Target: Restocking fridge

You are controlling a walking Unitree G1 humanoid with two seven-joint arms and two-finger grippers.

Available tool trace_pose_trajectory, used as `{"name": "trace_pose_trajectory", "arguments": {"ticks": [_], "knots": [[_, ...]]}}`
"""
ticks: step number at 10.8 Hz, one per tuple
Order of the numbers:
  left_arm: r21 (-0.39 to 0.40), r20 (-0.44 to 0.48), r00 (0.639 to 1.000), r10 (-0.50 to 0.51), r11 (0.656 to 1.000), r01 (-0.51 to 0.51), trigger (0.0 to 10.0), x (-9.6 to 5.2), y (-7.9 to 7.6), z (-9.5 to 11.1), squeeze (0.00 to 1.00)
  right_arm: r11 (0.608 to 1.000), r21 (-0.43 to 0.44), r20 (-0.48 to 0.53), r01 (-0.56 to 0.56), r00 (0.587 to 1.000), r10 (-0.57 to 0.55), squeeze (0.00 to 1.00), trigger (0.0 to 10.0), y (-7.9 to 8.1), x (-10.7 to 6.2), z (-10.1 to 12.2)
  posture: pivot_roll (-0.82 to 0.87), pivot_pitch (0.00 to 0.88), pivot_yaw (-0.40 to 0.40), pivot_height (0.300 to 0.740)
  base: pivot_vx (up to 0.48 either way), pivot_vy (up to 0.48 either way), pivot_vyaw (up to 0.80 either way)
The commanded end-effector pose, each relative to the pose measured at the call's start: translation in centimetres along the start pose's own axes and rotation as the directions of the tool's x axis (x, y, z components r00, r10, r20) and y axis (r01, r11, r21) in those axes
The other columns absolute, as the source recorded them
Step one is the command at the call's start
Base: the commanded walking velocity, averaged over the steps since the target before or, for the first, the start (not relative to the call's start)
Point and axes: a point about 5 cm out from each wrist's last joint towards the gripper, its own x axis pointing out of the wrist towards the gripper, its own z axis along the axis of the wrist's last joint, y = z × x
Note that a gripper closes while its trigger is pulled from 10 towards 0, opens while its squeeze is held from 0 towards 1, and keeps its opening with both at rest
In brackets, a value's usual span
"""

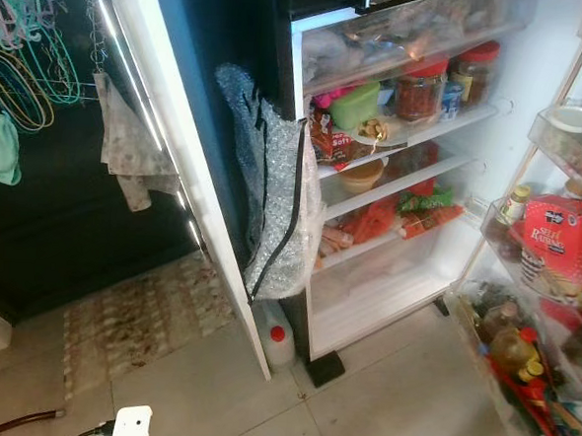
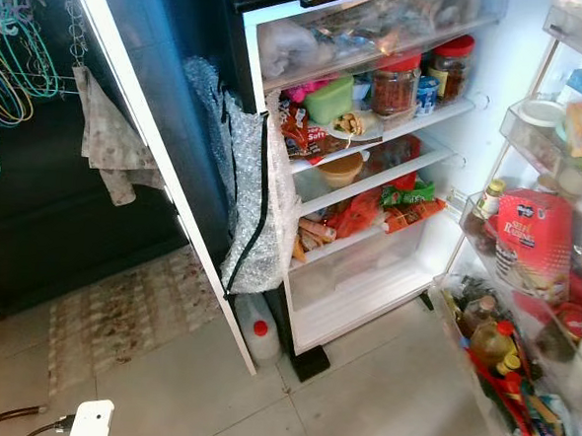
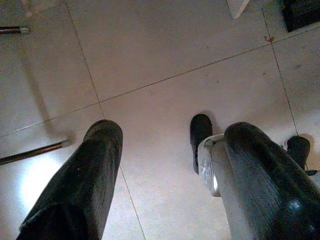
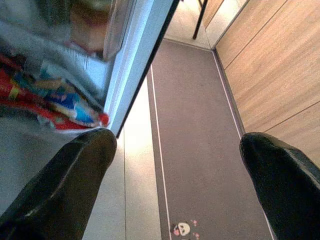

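Fridge (image 1: 386, 273) open and full, both claws empty near the floor.

Fridge stands with its door (image 1: 556, 254) swung wide, so the shelves and the door racks are free to reach; red-lidded jars (image 1: 422, 88) sit on an upper shelf, where they stay upright, and a red packet (image 1: 563, 247) leans in the door rack, held by the rail. A silver bag (image 1: 272, 207) hangs at the fridge's outer side, and a white jug (image 1: 278, 344) stands on the floor below it. Left claw (image 3: 170, 170) is released over the bare tiles; right claw (image 4: 180, 170) is released too, low beside the fridge door. Neither holds anything, so I judge that no item is picked yet.
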Motion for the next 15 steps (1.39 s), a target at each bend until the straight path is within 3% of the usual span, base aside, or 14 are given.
{"name": "trace_pose_trajectory", "arguments": {"ticks": [1, 2, 3, 5, 7, 10, 15], "knots": [[0.019, -0.021, 1.000, 0.014, 1.000, -0.014, 10.0, -0.1, 0.6, -0.4, 0.00, 0.995, 0.042, 0.048, 0.094, 0.994, -0.096, 0.00, 10.0, -1.6, 0.7, 0.8, -0.10, 0.045, 0.119, 0.740, 0.000, 0.000, 0.00], [0.036, -0.020, 1.000, 0.010, 0.999, -0.009, 10.0, -0.1, 0.7, -0.3, 0.00, 0.970, 0.076, 0.108, 0.232, 0.965, -0.239, 0.00, 10.0, -4.0, 1.8, 2.2, -0.12, 0.050, 0.132, 0.740, 0.000, 0.000, 0.00], [0.045, -0.019, 1.000, 0.007, 0.999, -0.006, 10.0, -0.1, 0.7, -0.2, 0.00, 0.949, 0.093, 0.136, 0.301, 0.941, -0.311, 0.00, 10.0, -5.5, 2.4, 3.0, -0.12, 0.052, 0.134, 0.740, 0.000, 0.000, 0.00], [0.050, -0.013, 1.000, 0.002, 0.999, -0.002, 10.0, -0.1, 0.6, 0.0, 0.00, 0.919, 0.138, 0.151, 0.370, 0.909, -0.388, 0.00, 10.0, -7.1, 3.1, 4.2, -0.12, 0.052, 0.136, 0.740, 0.000, 0.000, 0.00], [0.064, -0.014, 1.000, 0.001, 0.998, -0.001, 10.0, -0.1, 0.7, 0.1, 0.00, 0.901, 0.172, 0.153, 0.399, 0.892, -0.424, 0.00, 10.0, -7.2, 3.6, 5.3, -0.13, 0.054, 0.145, 0.740, 0.000, 0.000, 0.00], [0.062, -0.010, 1.000, 0.005, 0.998, -0.004, 10.0, -0.1, 0.7, 0.1, 0.00, 0.907, 0.185, 0.177, 0.379, 0.894, -0.410, 0.00, 10.0, -6.2, 3.6, 6.2, -0.12, 0.052, 0.148, 0.740, 0.000, 0.000, 0.00], [0.077, -0.007, 1.000, 0.001, 0.997, 0.000, 10.0, -0.1, 0.8, 0.2, 0.00, 0.907, 0.195, 0.182, 0.374, 0.895, -0.408, 0.00, 10.0, -6.0, 3.4, 6.3, -0.12, 0.044, 0.153, 0.740, 0.000, 0.000, 0.00]]}}
